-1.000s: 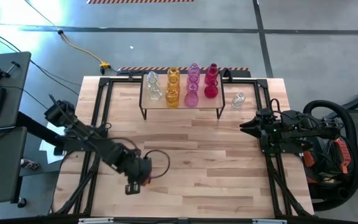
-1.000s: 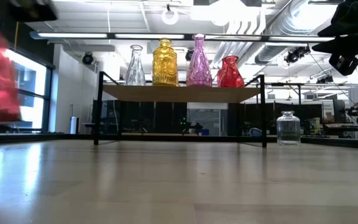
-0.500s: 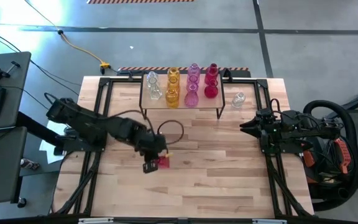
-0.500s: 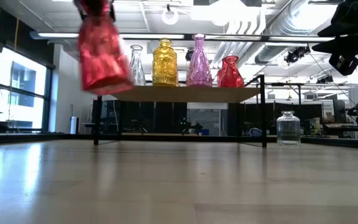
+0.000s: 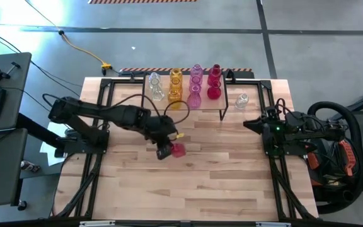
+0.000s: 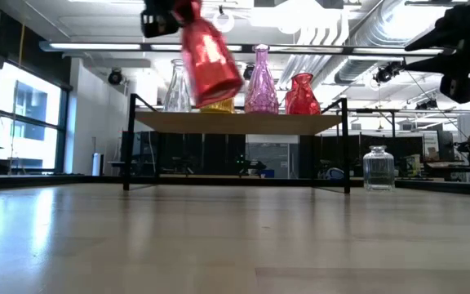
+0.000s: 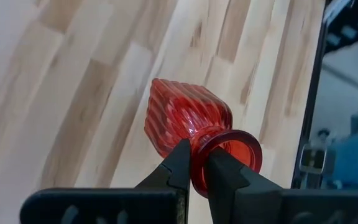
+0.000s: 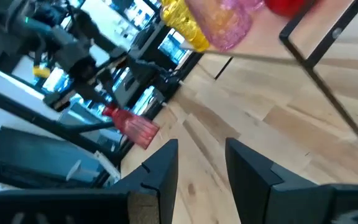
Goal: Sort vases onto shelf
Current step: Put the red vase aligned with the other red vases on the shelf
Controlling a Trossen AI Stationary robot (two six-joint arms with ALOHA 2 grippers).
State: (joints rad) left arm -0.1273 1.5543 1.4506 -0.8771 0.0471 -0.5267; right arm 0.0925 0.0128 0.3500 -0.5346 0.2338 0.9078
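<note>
My left gripper (image 5: 166, 151) hangs over the middle of the table, in front of the shelf (image 5: 161, 104), and is shut on a red ribbed vase (image 5: 179, 150) (image 6: 209, 64) (image 7: 182, 121). The low shelf with its light wooden top carries rows of clear (image 5: 155, 86), amber (image 5: 175, 78), pink (image 5: 196, 84) and red (image 5: 214, 82) vases, all standing on their bases. One clear vase (image 5: 242, 99) (image 6: 378, 168) stands on the table to the right of the shelf. My right gripper (image 5: 252, 125) (image 8: 201, 163) waits open at the table's right edge. My left gripper pinches the wall of the red vase's rim (image 7: 235, 155) between its two fingers (image 7: 180, 163), one inside the mouth and one outside. They lie on either side of the rim's wall and come from above, slanting from the table's left. The vase is lifted clear and hangs tilted, body lower and toward the right.
The plank table has bare wood in front of the shelf and along its near half. Black frame rails (image 5: 276, 164) run along both table sides. A cable loops off the left arm near the shelf's front edge (image 5: 176, 106). Room fittings show behind the shelf in the low view.
My left gripper has carried the red vase from the table's near left toward the far right, up to the shelf's front. The vase has stayed lifted clear the whole way and now tilts more, with its body swung out to the right.
</note>
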